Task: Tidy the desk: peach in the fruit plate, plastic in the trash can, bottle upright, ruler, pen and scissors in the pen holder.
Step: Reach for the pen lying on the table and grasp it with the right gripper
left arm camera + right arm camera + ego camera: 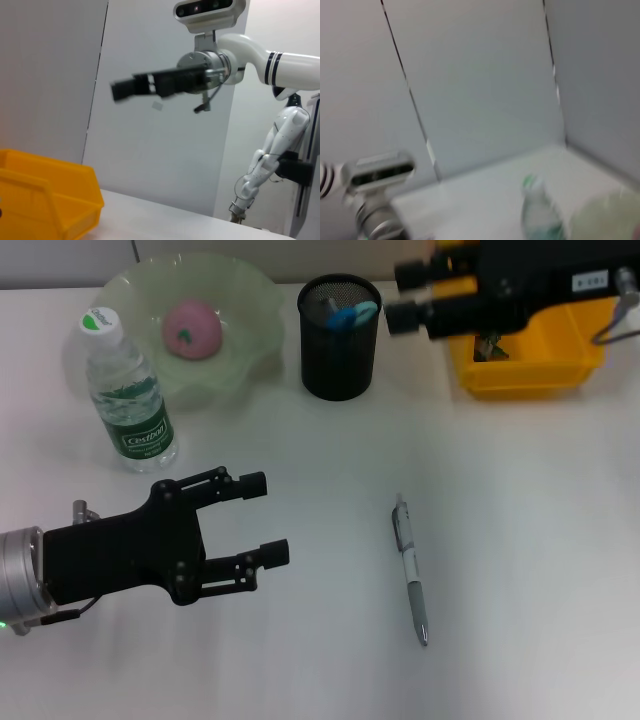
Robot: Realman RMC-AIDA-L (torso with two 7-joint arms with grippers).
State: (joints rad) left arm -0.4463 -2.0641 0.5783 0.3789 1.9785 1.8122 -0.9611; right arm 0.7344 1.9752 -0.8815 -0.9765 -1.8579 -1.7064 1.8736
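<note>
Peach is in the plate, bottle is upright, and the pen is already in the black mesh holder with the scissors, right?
Not quite. The head view shows the pen lying flat on the desk, out in front of the black mesh holder, not in it. The rest holds: the peach sits in the plate and the bottle stands upright.

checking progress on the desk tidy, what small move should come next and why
Probably bring the open left gripper over the grey click pen lying flat on the white desk. It is nearest; the black mesh pen holder stands behind, and the right gripper hovers by the yellow plastic bin.
</note>
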